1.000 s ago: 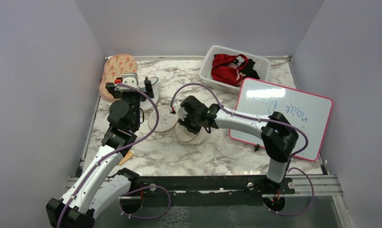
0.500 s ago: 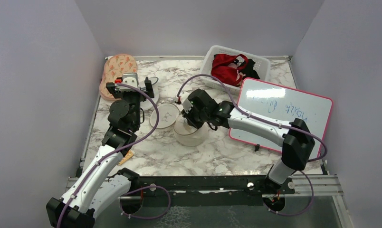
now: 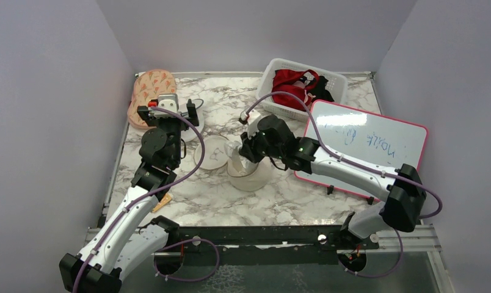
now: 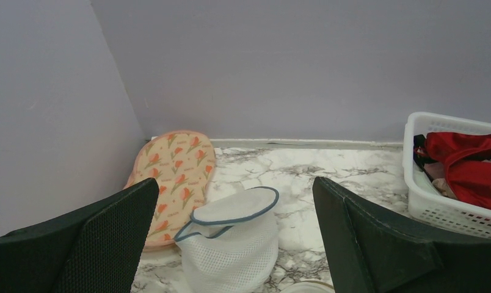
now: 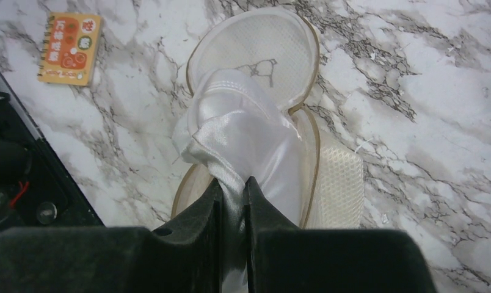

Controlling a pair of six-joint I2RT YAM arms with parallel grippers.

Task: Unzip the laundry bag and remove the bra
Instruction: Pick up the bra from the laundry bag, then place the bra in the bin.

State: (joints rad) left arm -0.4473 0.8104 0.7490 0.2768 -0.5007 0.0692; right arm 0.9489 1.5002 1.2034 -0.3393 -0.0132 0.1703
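The cream laundry bag lies unzipped on the marble table, its lid (image 3: pixel 210 152) with a dark line drawing (image 5: pixel 259 67) folded flat to the left of the mesh base (image 3: pixel 255 177). The white satin bra (image 5: pixel 249 137) rises out of the base in a bunched fold. My right gripper (image 5: pixel 232 183) is shut on that fold and hangs just over the bag (image 3: pixel 243 151). The bra's lower part is still inside the base (image 5: pixel 338 183). My left gripper (image 4: pixel 236 183) stands open and holds nothing, up near the back left (image 3: pixel 170 112), well apart from the bag.
A white-and-grey mesh pouch (image 4: pixel 231 244) sits under the left gripper, with an orange-patterned pouch (image 3: pixel 150 90) behind it. A white basket (image 3: pixel 278 66) with a red garment (image 3: pixel 290 86) stands at the back. A pink-framed whiteboard (image 3: pixel 368 149) lies right, and a small orange notebook (image 5: pixel 69 47) near left.
My right gripper has shut on the bra and drawn it up out of the bag's base. The left arm has stayed still.
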